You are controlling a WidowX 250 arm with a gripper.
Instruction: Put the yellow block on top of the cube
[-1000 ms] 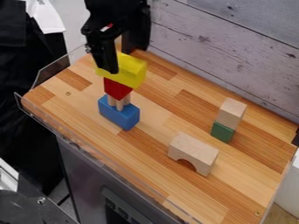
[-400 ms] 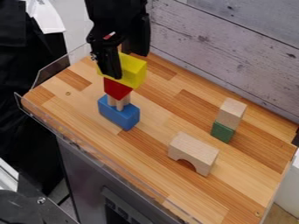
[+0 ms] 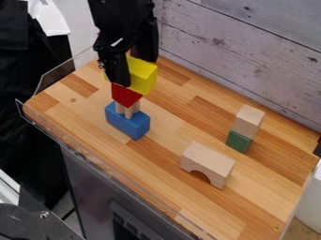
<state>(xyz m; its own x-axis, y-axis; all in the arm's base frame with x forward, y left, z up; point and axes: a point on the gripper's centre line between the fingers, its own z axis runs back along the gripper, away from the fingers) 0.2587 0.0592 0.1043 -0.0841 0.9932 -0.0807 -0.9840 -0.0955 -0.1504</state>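
Observation:
At the upper left the gripper [image 3: 133, 65] is low over the stacked tower, open, with one finger in front of the yellow block and the other behind it. The yellow block [image 3: 143, 76] lies across the top of a red block [image 3: 125, 95]. Beneath the red block, small wooden posts [image 3: 128, 111] stand on a blue block [image 3: 128, 123]. The near finger covers part of the yellow block's left side. To the right, a green cube [image 3: 238, 141] has a plain wooden block [image 3: 248, 121] upright on it.
A wooden arch block [image 3: 207, 164] rests on the butcher-block table [image 3: 169, 187] at the lower centre right. A clear plastic guard [image 3: 63, 75] edges the left side, and a grey plank wall [image 3: 251, 51] borders the back.
The gripper has shifted slightly and come down a little beside the yellow block. The yellow block and the rest of the tower have stayed in place.

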